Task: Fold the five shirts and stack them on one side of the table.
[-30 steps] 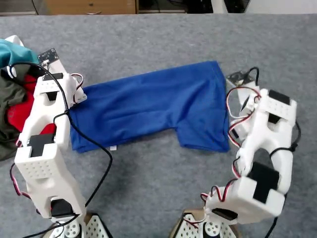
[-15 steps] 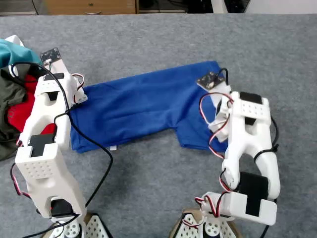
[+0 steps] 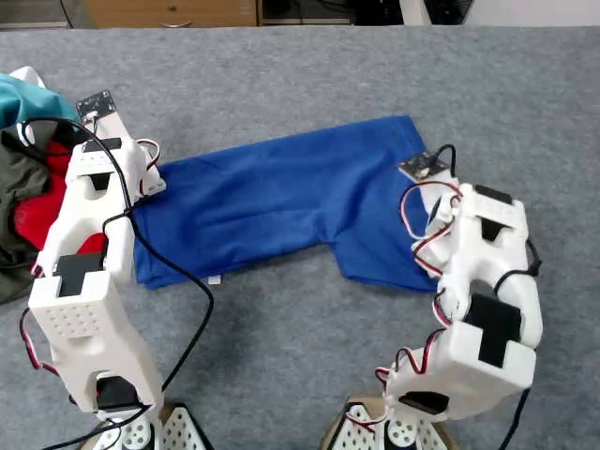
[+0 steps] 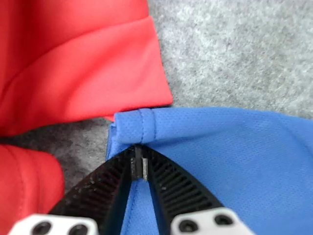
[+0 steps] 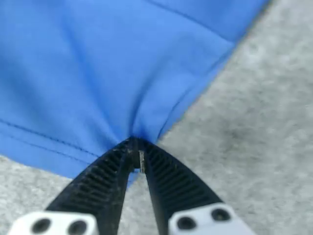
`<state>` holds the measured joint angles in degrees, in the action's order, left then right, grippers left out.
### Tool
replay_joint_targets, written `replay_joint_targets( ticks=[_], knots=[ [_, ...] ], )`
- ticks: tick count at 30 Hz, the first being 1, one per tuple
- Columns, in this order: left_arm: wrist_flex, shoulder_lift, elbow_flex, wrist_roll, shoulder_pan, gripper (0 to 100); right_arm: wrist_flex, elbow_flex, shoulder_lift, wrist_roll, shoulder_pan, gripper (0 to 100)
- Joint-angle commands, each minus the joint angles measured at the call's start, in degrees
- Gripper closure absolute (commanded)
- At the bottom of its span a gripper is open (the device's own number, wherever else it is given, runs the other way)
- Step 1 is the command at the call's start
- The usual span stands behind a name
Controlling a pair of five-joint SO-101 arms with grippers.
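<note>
A blue shirt [image 3: 281, 197] lies spread across the middle of the grey table, folded lengthwise. My left gripper [image 4: 139, 169] is shut on the blue shirt's hemmed corner [image 4: 146, 129] at its left end, beside the red shirt [image 4: 73, 63]. My right gripper [image 5: 138, 159] is shut on a pinch of the blue shirt [image 5: 112, 73] at its right edge, and the cloth puckers into the black fingers. In the high view the left arm [image 3: 89, 216] stands over the shirt's left end and the right arm [image 3: 478, 253] over its right end.
A heap of other shirts, red [image 3: 37, 211], dark green [image 3: 23, 178] and teal [image 3: 23, 98], lies at the table's left edge. Bare grey table [image 3: 281, 347] stretches in front of and behind the blue shirt. A wooden cabinet [image 3: 169, 11] stands beyond the far edge.
The right arm swung in over the shirt's right part, then drew back toward the right edge. The shirt's right edge has shifted slightly. The left arm stayed still.
</note>
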<state>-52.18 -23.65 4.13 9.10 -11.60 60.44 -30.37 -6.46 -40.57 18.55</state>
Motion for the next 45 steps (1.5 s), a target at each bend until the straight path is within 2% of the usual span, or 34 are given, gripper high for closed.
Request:
replay_joint_targets(
  ticks=[1,11,15,20,22,27,30,36,40,45],
  knots=[
    [0.4,0.0,-1.9,-0.6,1.1,98,3.3,5.3,0.7,-0.5,1.7,99.6],
    [0.4,0.0,-2.0,-0.6,1.1,98,8.4,5.9,12.0,-2.4,-1.8,99.5],
    [0.4,0.0,-2.0,-0.6,1.1,98,13.6,5.3,15.3,-12.8,-5.1,99.5],
    [0.4,0.0,-1.9,-0.6,1.2,98,13.5,0.8,16.6,-28.6,-5.6,99.1],
    [0.4,0.0,-1.8,-0.6,1.2,98,13.5,-0.1,16.6,-31.6,-5.7,96.1],
    [0.4,0.0,-1.8,-0.6,1.2,98,14.3,-1.5,16.7,-36.9,-5.7,80.8],
    [0.3,0.0,-1.8,-1.2,1.3,98,15.7,-3.2,16.9,-40.0,-5.8,80.5],
    [0.3,0.0,-1.6,-3.3,2.0,98,9.7,-13.4,25.1,-40.3,-9.8,81.5],
    [0.3,0.0,-1.6,-3.3,2.1,98,1.8,-20.9,31.5,-36.5,-13.3,81.4],
    [0.3,0.0,-1.8,-3.5,2.1,98,-2.7,-25.3,33.2,-33.7,-15.9,81.3]
  ],
)
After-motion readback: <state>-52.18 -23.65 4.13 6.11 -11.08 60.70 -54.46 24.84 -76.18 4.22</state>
